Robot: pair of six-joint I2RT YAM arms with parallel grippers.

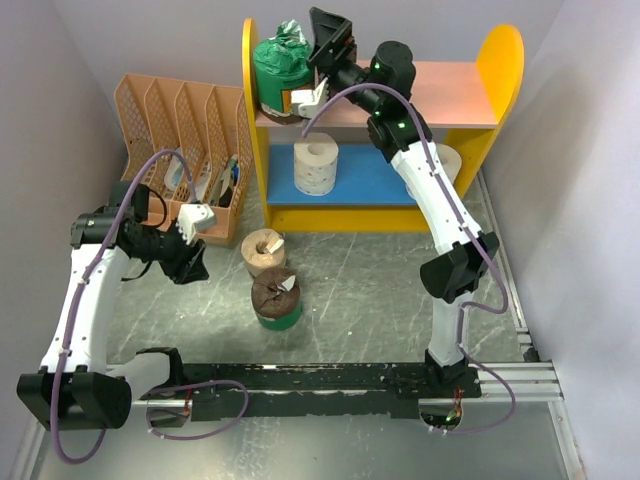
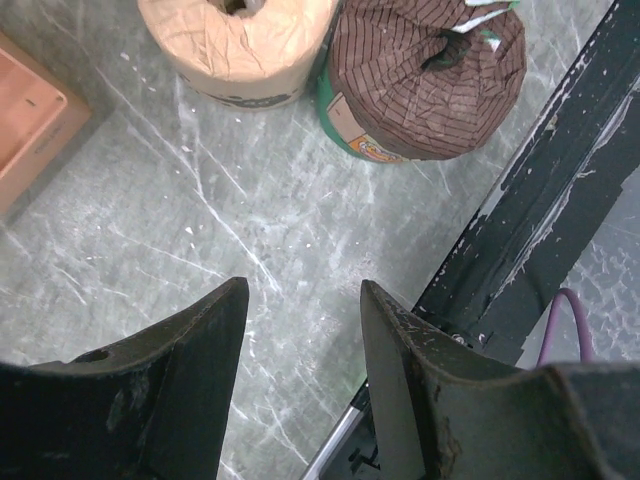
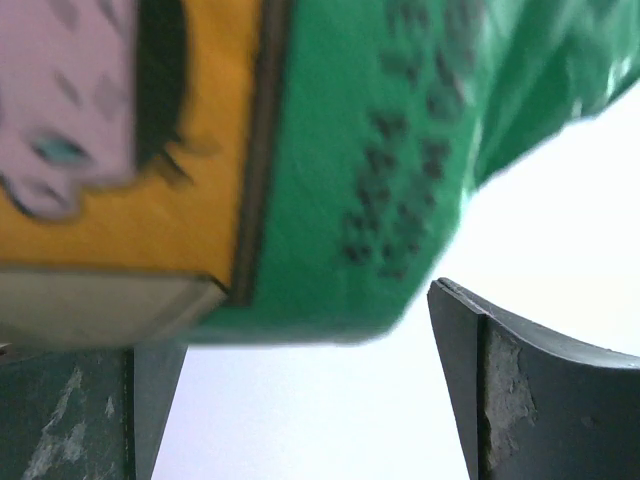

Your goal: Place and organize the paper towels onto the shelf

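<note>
The shelf [image 1: 508,70] stands at the back. A green-wrapped roll [image 1: 281,62] sits at the left end of its pink upper board. My right gripper [image 1: 313,48] is open right beside this roll. In the right wrist view the roll [image 3: 380,170] is beyond the fingertips, with a gap to the right finger [image 3: 520,390]. One white roll [image 1: 317,163] stands on the blue board, and another [image 1: 449,163] is half hidden behind my right arm. A tan roll [image 1: 264,250] and a second green-wrapped brown roll [image 1: 277,298] stand on the table. My left gripper [image 1: 190,262] is open and empty to their left; both rolls [image 2: 240,40] [image 2: 425,80] lie ahead of it [image 2: 305,300].
A peach slotted file organizer [image 1: 180,130] holding papers stands left of the shelf, and its corner shows in the left wrist view [image 2: 30,120]. A black rail [image 1: 340,380] [image 2: 540,230] runs along the near edge. Walls close in on both sides.
</note>
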